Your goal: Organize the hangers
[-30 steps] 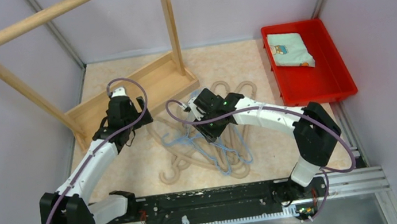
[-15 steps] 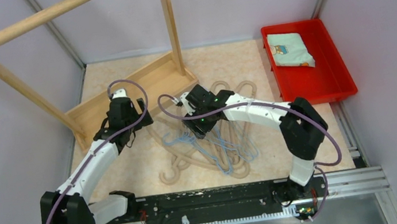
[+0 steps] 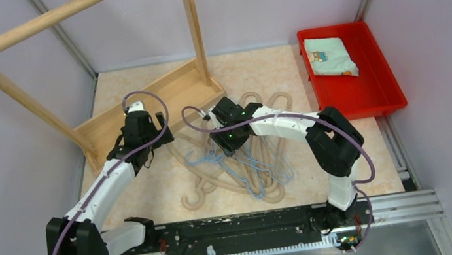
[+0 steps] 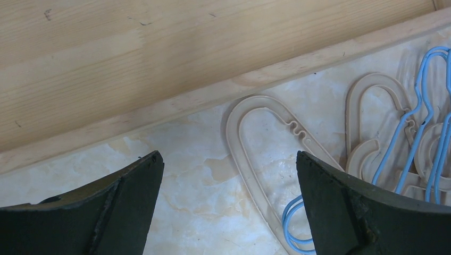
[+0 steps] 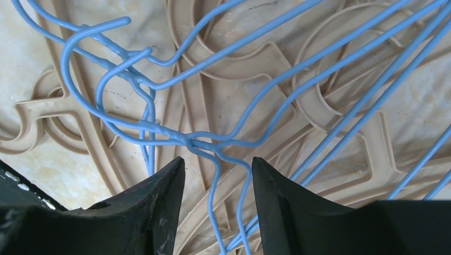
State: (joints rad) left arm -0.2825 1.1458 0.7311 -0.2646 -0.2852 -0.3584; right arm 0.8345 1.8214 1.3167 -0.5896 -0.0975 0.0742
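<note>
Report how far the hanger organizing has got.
Nothing done: no hanger hangs on the wooden rack's visible rail. In hand: the right gripper, open, straddles the twisted necks of the light-blue wire hangers. Remaining: the whole tangled pile, thick beige rounded hangers included; the left gripper hovers open.

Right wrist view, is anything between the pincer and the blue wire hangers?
Nothing visible. The open right pincer sits right over the twisted necks of the blue wire hangers. They are tangled together, though, and lie on the beige hangers.
</note>
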